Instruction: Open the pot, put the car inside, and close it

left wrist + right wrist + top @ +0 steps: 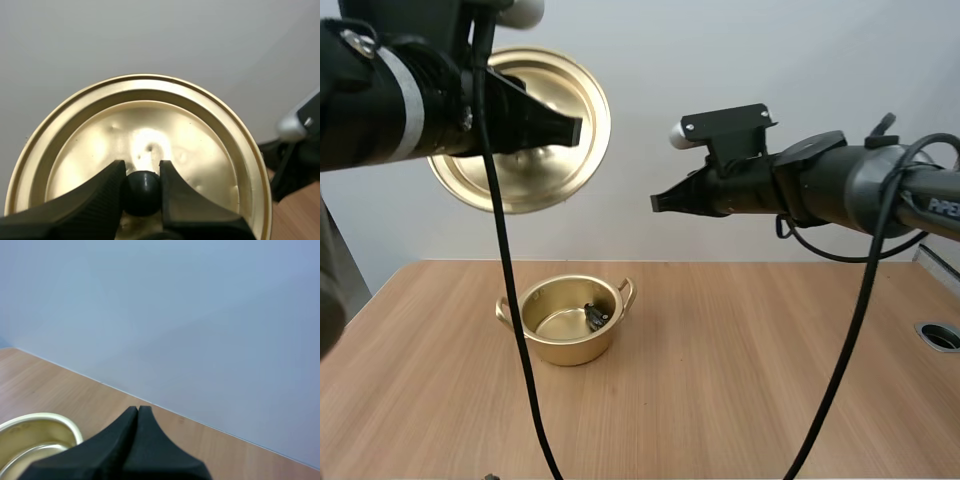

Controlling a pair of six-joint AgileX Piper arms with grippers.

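A golden pot (569, 321) stands open on the wooden table, with a small dark toy car (596, 316) lying inside against its right wall. My left gripper (575, 129) is raised high at the left, shut on the black knob (142, 192) of the golden lid (535, 135), which it holds up on edge, well above the pot. In the left wrist view the lid (145, 145) faces me with the fingers (107, 192) pinching the knob. My right gripper (657, 203) hangs in the air to the right of the lid, shut on nothing; the pot rim (35, 422) shows beside its fingertips (138, 412).
The wooden table (740, 370) stretches out around the pot. A round metal-rimmed hole (940, 335) sits in the table at the far right edge. A plain wall rises behind the table.
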